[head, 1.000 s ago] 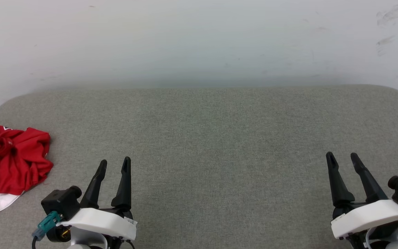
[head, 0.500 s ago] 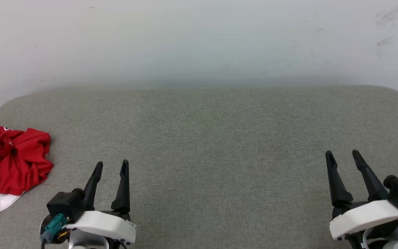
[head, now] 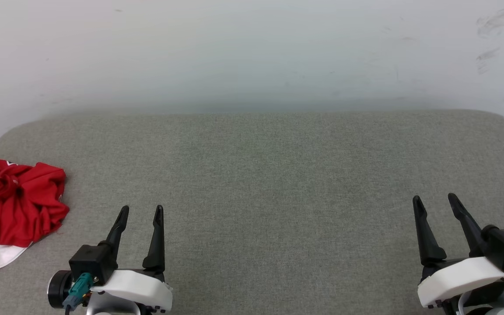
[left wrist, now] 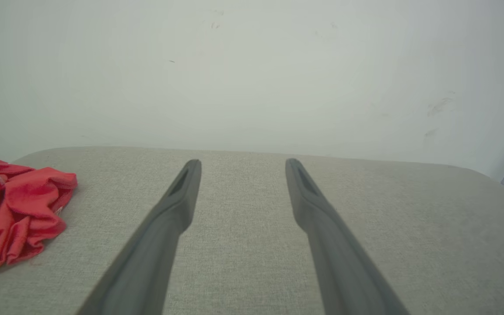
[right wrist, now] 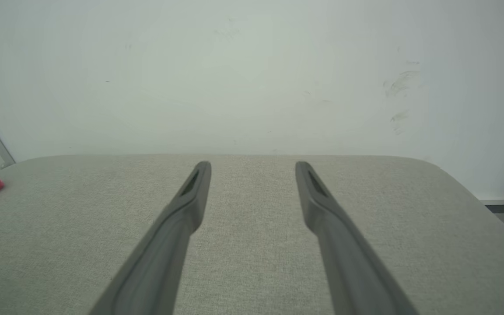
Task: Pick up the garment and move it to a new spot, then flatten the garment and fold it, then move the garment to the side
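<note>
The garment (head: 15,205) lies crumpled at the grey surface's (head: 278,166) left edge. Near its right, the left gripper (head: 141,209) hovers spread and empty; the right gripper (head: 435,199), likewise spread, is well apart from the garment.

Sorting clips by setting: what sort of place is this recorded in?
Probably an indoor lab or test room for cloth handling: a grey fabric-topped table against a bare, scuffed white wall, with a crumpled red shirt at its left end.
</note>
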Robot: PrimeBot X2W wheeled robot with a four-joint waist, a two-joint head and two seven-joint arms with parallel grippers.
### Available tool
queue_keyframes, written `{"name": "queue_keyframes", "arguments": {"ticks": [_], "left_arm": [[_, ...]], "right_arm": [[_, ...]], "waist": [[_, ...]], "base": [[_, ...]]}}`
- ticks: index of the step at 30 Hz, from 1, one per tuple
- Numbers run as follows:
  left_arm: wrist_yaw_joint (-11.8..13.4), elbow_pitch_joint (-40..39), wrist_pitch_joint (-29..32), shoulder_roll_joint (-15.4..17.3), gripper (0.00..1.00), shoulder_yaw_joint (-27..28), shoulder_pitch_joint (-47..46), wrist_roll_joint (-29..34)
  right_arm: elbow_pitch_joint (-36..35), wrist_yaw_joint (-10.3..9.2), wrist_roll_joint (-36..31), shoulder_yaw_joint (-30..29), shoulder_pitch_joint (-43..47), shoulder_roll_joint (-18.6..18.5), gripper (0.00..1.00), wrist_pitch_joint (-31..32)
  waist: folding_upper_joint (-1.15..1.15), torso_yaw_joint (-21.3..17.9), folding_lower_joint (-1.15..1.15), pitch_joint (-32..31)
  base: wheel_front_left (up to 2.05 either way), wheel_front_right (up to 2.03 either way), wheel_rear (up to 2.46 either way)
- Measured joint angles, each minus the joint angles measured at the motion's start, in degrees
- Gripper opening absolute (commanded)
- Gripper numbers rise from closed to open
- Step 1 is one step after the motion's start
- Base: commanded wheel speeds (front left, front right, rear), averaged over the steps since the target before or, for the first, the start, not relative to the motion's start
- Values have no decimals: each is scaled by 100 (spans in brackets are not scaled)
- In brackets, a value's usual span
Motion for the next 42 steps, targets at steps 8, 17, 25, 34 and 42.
{"name": "queue_keyframes", "arguments": {"ticks": [8, 17, 25, 34, 42], "left_arm": [[0, 70, -75, -5, 100, 19, 0, 288], [19, 172, -89, -18, 100, 57, -21, 277], [71, 207, -89, -18, 100, 112, -50, 323], [108, 199, -90, -14, 100, 218, -123, 372], [136, 163, -96, -10, 100, 314, -141, 377]], "right_arm": [[7, 0, -196, -16, 52, 1, 100, -45], [-3, 1, -179, -45, 78, 1, 100, -69], [-52, 1, -286, 12, 131, 1, 100, -73], [-77, 1, -352, 222, 80, 3, 100, -48], [-168, 1, -415, 352, 45, 4, 100, -23]], "waist": [[0, 2, 0, -34], [0, 182, 0, -35], [0, 593, 0, 1], [0, 1273, 0, 36], [0, 1933, 0, 79]], "base": [[0, 0, 0], [0, 0, 0], [0, 0, 0], [0, 0, 0], [0, 0, 0]]}}
